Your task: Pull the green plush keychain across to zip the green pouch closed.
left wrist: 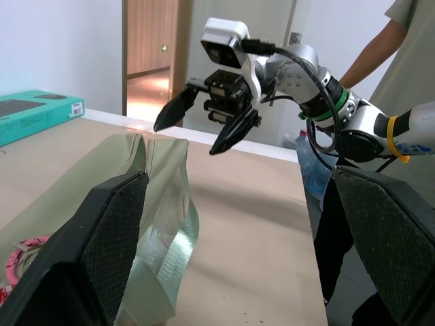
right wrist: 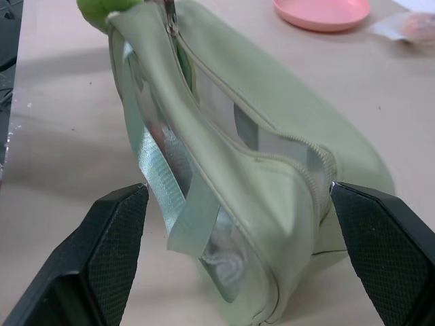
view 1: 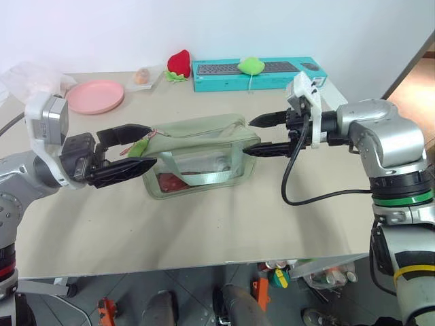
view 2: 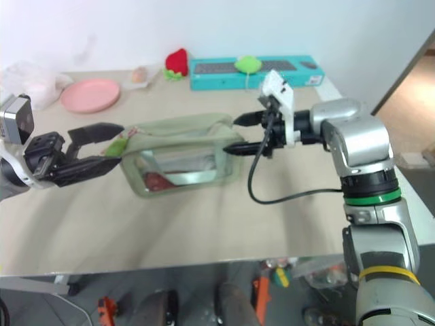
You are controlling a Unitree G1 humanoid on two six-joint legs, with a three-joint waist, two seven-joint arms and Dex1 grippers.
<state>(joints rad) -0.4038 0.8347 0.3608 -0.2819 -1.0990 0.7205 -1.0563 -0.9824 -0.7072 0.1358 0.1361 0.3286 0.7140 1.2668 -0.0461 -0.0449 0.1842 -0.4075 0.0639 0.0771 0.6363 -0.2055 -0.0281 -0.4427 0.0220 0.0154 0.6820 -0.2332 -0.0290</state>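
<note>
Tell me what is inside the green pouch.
Through the clear side panel of the green pouch, something red lies at the bottom near the robot's left end. What it is cannot be told. The rest of the interior is hidden by the fabric top and glare on the plastic.

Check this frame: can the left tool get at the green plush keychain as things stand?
Probably yes. The left tool is open, and the green plush keychain hangs below its fingers at the green pouch end, with nothing in between.
</note>
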